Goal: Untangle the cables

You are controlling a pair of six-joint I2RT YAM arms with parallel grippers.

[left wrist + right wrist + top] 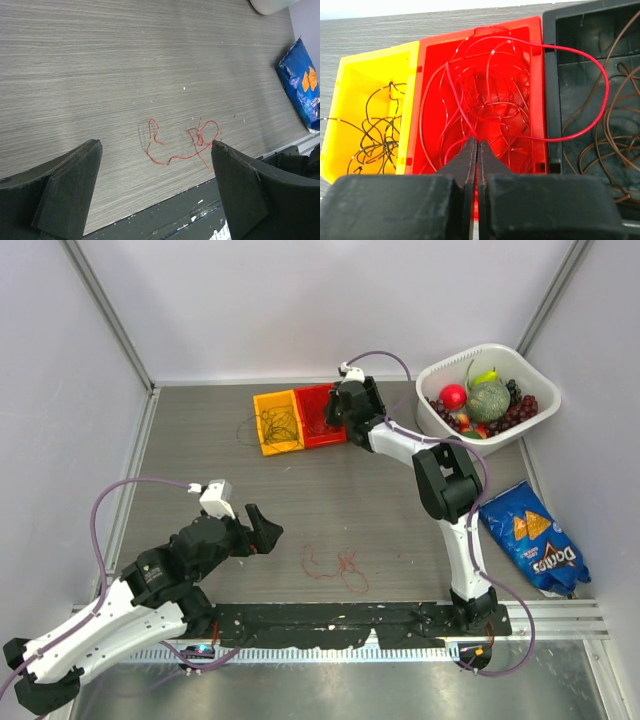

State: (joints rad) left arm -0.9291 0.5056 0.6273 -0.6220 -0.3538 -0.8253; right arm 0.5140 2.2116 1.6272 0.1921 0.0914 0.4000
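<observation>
A loose red cable (335,565) (180,142) lies curled on the table near the front edge. My left gripper (256,532) (156,145) hovers open just left of it, nothing between its fingers. At the back stand a yellow bin (278,422) (350,80) of black cables (377,130), a red bin (318,415) (532,35) of red cables (490,95), and a black bin (550,75) of brown cables (612,140). My right gripper (340,412) (477,142) hangs over the red bin, shut on a red cable (600,100) that loops over the black bin.
A white basket (535,390) of fruit sits at the back right. A blue Doritos bag (535,540) (305,80) lies at the right edge. A black cable end (247,430) spills from the yellow bin onto the table. A black rail (330,620) runs along the front.
</observation>
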